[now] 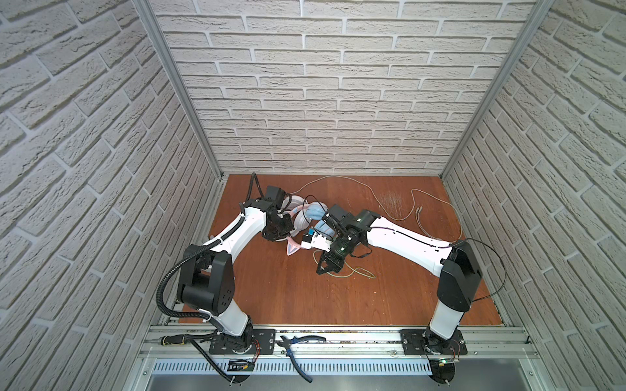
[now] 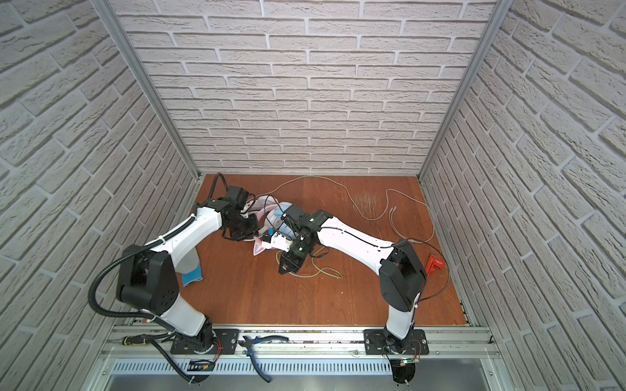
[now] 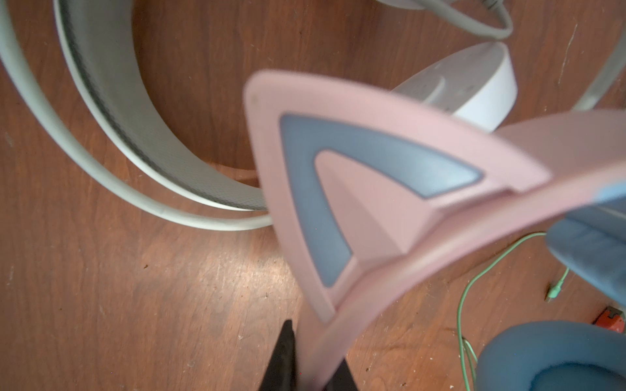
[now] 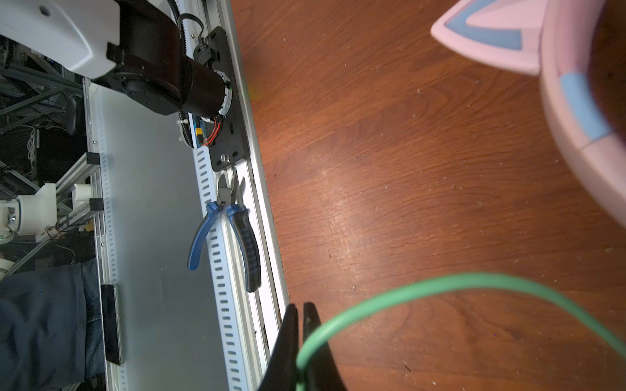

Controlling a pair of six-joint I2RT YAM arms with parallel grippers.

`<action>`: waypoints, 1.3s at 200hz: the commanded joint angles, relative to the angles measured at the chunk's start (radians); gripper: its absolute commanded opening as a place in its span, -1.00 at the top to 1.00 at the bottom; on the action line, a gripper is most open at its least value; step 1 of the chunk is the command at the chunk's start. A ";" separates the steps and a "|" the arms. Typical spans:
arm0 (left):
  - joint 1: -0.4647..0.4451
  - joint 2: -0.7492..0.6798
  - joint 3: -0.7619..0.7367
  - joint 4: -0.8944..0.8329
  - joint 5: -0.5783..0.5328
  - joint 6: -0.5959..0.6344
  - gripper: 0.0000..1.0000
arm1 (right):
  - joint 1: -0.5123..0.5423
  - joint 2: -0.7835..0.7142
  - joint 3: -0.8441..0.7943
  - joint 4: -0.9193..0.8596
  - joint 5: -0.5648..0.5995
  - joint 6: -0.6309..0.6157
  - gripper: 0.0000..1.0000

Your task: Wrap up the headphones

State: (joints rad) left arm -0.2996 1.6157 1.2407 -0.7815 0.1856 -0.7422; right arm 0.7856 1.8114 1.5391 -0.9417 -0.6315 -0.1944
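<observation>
While the left gripper [image 3: 311, 355] is pinched shut on the pink headphones [image 3: 372, 220] by their band, left of centre on the surface [image 4: 406, 169], the right gripper [image 4: 300, 308] clamps their green cable [image 4: 440, 281]. White headphones [image 3: 145, 142] crowd just beside, white cable [image 1: 325, 177] sprawling rearward; pliers [image 4: 237, 230] lie beyond its front edge.

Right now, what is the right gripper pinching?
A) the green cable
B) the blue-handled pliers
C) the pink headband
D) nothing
A: in the right wrist view the right gripper is shut on the green cable, which loops from between its jaws; the pink headband is in the left gripper.
</observation>
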 commanded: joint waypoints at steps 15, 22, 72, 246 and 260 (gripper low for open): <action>-0.016 0.006 -0.012 0.059 0.058 0.054 1.00 | -0.037 0.034 0.072 -0.012 -0.055 -0.011 0.88; -0.018 0.007 -0.011 0.056 0.058 0.062 1.00 | -0.044 0.043 0.089 -0.027 -0.059 -0.016 0.88; -0.034 0.020 -0.006 0.035 0.054 0.107 1.00 | -0.079 0.101 0.160 -0.102 -0.039 -0.017 0.88; -0.134 0.082 0.067 -0.103 0.009 0.266 1.00 | -0.104 0.119 0.272 -0.220 0.389 -0.079 0.89; -0.146 0.101 0.080 -0.111 0.004 0.276 1.00 | -0.103 0.124 0.289 -0.213 0.419 -0.085 0.89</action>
State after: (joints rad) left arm -0.4206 1.6966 1.2758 -0.8688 0.1383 -0.5079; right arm 0.6884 1.9671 1.8202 -1.2072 -0.3252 -0.2634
